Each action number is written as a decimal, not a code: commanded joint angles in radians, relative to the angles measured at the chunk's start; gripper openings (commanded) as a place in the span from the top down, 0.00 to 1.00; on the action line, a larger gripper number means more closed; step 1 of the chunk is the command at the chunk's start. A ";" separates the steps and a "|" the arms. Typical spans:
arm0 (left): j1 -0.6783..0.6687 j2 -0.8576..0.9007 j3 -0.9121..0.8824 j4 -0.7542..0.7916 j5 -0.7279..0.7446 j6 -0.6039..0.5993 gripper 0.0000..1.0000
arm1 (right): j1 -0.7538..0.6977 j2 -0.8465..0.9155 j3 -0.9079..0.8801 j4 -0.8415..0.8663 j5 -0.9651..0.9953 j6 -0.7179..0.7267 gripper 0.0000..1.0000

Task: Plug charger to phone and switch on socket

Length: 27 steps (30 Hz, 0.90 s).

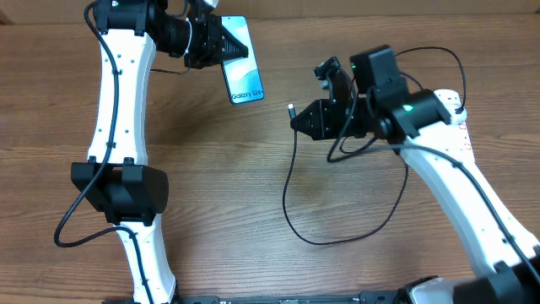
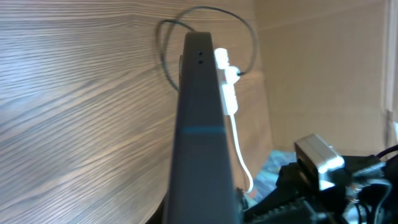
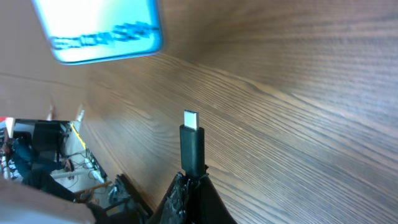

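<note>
Left gripper (image 1: 216, 44) clamped on one long side of the phone (image 1: 243, 72), lit screen up, "Galaxy S24+" end pointing away from the jaws. Right of the phone, well apart: right gripper (image 1: 300, 118) pinched shut on the charger (image 3: 193, 149) just behind its connector tip (image 3: 191, 118), tip aimed phone-ward, not touching. Remaining lead loops across the wooden table (image 1: 211, 194), below-right of the phone.

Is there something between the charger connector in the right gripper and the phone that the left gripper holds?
Nothing visible. Between the charger connector and the phone only bare wooden table shows. The cable loops off to the other side, away from that path.
</note>
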<state>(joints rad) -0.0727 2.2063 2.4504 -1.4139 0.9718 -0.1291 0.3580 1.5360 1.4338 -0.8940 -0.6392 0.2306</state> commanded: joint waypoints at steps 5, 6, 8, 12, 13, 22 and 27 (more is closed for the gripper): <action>-0.004 -0.021 0.021 0.027 0.181 0.063 0.96 | 0.000 -0.135 -0.057 0.022 -0.043 0.014 0.96; -0.004 -0.021 0.021 0.031 0.203 0.063 0.96 | 0.000 -0.153 -0.073 0.035 -0.043 0.032 0.96; -0.005 -0.021 0.021 0.044 0.246 0.063 0.96 | 0.000 -0.181 -0.113 0.080 -0.045 0.068 0.96; -0.005 -0.021 0.021 0.091 0.331 0.063 0.96 | 0.002 -0.206 -0.211 0.241 -0.095 0.144 0.96; -0.005 -0.021 0.021 0.102 0.356 0.062 0.96 | 0.005 -0.206 -0.230 0.274 -0.103 0.158 0.96; -0.005 -0.021 0.021 0.117 0.470 0.000 0.96 | 0.076 -0.205 -0.256 0.413 -0.069 0.201 0.96; -0.012 -0.021 0.021 0.117 0.469 -0.032 0.96 | 0.092 -0.205 -0.256 0.446 -0.069 0.241 0.96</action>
<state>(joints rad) -0.0727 2.2063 2.4504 -1.3006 1.3739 -0.1326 0.4412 1.3418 1.1736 -0.4629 -0.7067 0.4358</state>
